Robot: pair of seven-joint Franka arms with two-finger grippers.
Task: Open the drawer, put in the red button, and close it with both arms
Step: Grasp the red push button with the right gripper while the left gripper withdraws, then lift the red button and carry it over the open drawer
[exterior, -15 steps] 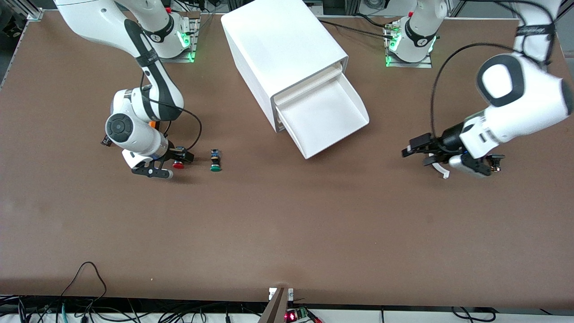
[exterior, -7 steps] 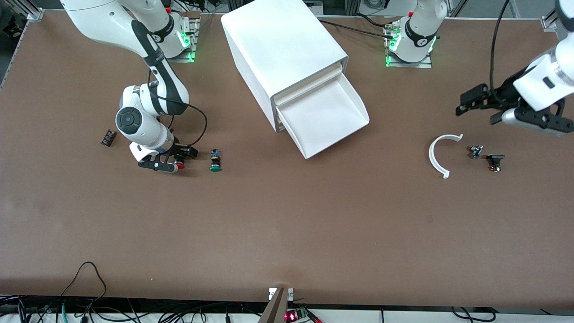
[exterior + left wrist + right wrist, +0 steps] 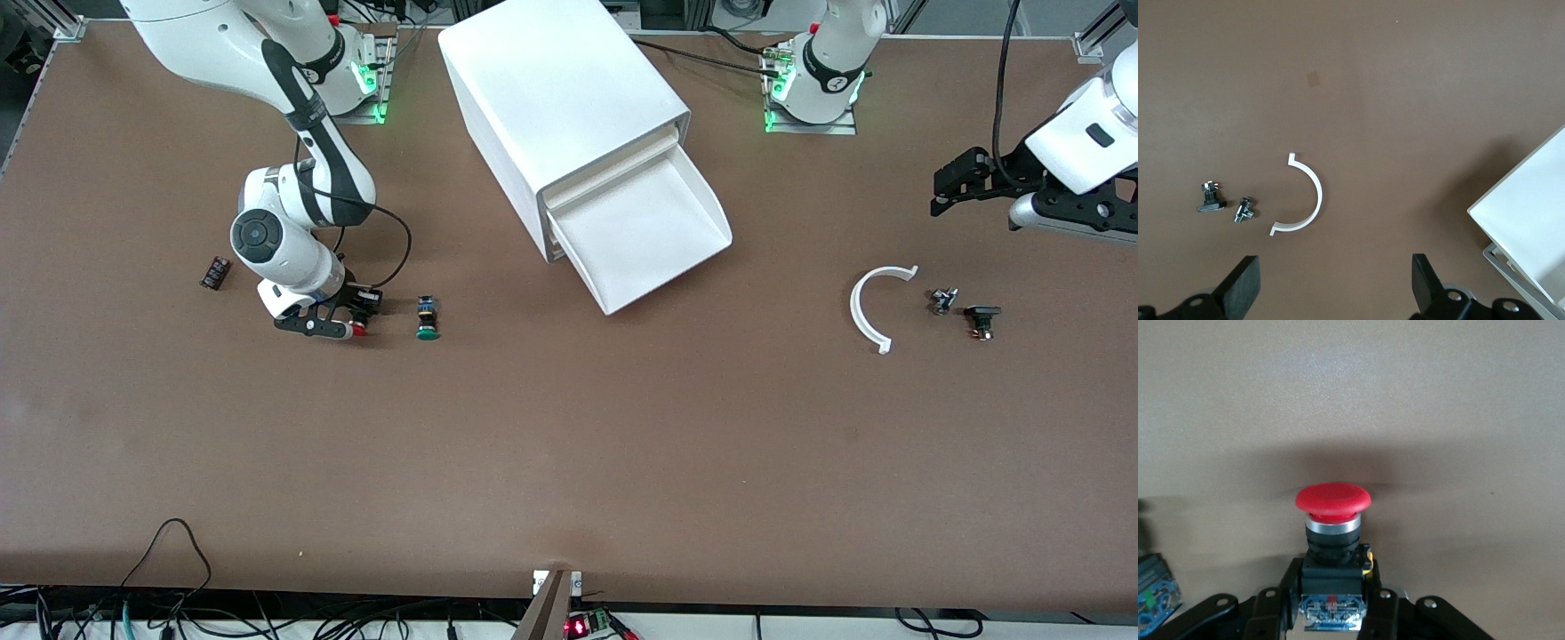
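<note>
The drawer [image 3: 653,227] stands pulled out of the white cabinet [image 3: 551,98] and shows nothing inside. The red button [image 3: 357,328] lies on its side on the table toward the right arm's end. My right gripper [image 3: 354,313] is down at the table, shut on it. In the right wrist view the two fingers clamp the black-and-blue body, and the red button's cap [image 3: 1333,499] points away from my right gripper [image 3: 1333,603]. My left gripper [image 3: 994,203] hangs open over the table at the left arm's end, with nothing between the fingers of the left gripper [image 3: 1335,287].
A green-capped button [image 3: 428,320] lies right beside the red one, toward the cabinet. A small dark part [image 3: 214,272] lies past the right arm. Near the left arm lie a white curved piece [image 3: 867,307], a metal fitting [image 3: 942,300] and a black part [image 3: 981,318].
My right gripper has shut on the red button's body. My left arm has risen off the white curved piece and drawn back toward its end of the table, still open.
</note>
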